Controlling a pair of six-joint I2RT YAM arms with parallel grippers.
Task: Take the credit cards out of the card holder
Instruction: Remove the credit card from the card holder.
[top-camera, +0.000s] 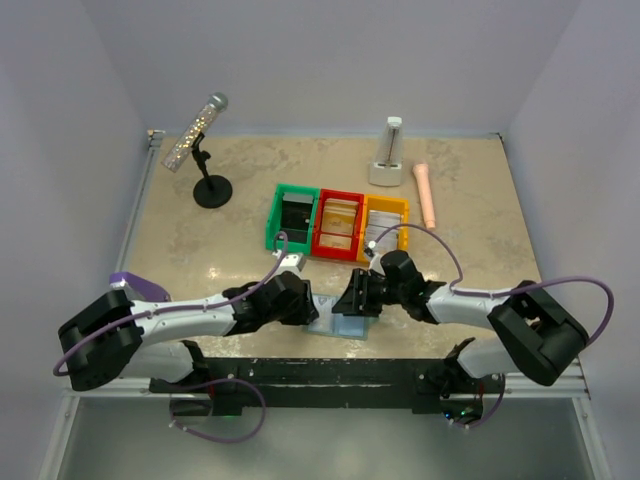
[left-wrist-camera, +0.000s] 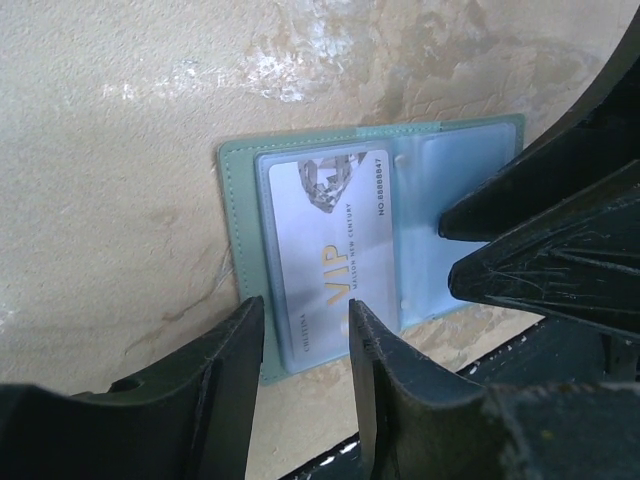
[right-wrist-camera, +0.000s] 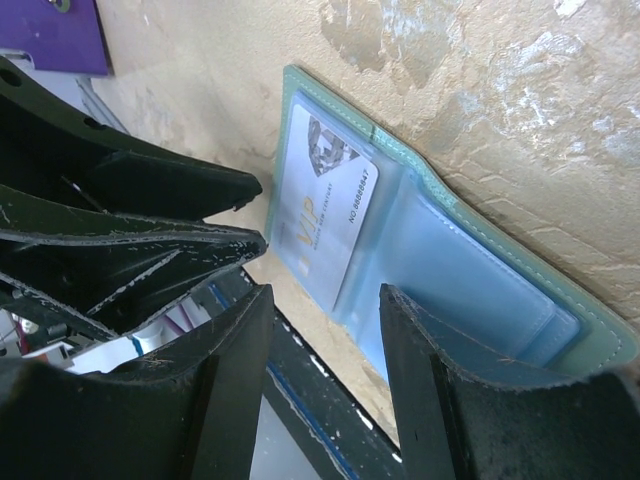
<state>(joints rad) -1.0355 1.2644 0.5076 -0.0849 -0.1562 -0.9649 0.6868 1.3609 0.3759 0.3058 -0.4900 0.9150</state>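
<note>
**Pale walls around a mottled beige table**

A beige, stone-patterned table (top-camera: 470, 215) fills the middle of the top view. Plain lilac-white walls close it in: a back wall (top-camera: 320, 60) across the top, and a left wall (top-camera: 55, 150) and a right wall (top-camera: 595, 150) down the sides. A metal strip (top-camera: 130, 225) runs along the table's left edge and a black rail (top-camera: 330, 370) along its lower edge. Below the rail lies a dull grey surface (top-camera: 330, 450). The light is soft and even, with a faint sheen on the tabletop left of centre.

Card holder (top-camera: 345, 326) on table (top-camera: 480, 215), card (left-wrist-camera: 335, 260) in left pocket, bins (top-camera: 338, 222) behind
</note>
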